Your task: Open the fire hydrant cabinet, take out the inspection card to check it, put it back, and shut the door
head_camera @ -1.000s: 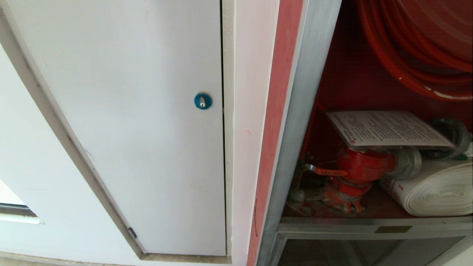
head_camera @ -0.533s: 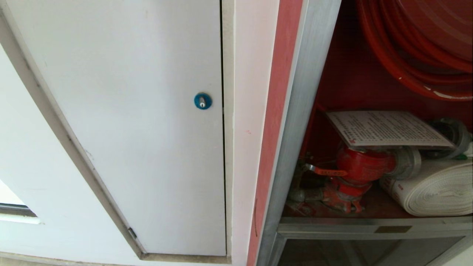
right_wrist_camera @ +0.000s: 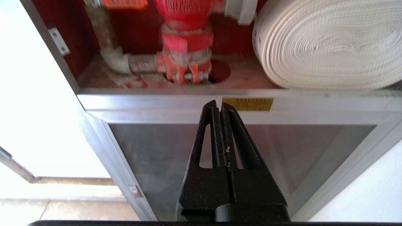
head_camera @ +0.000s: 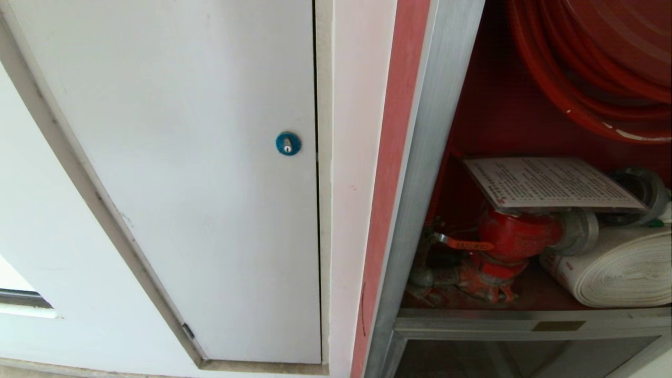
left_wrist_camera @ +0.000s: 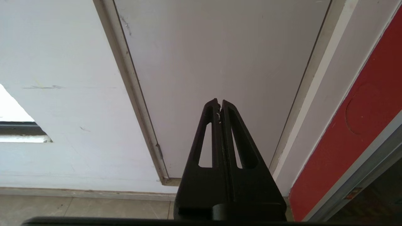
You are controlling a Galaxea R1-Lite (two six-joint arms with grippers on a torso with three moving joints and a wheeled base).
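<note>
Inspection card [head_camera: 548,182]: fine print, unreadable; brass plate [right_wrist_camera: 247,104] too.

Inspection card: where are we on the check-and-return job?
Cabinet stands open; the inspection card lies on the red valve, in neither gripper. Right gripper is shut and empty, low by the frame rail. Left gripper is shut, facing the white panel. Closing the door remains.

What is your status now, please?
Both grippers, left and right, shut, empty. Card lies on valve inside open cabinet. Nothing blocks it.
</note>
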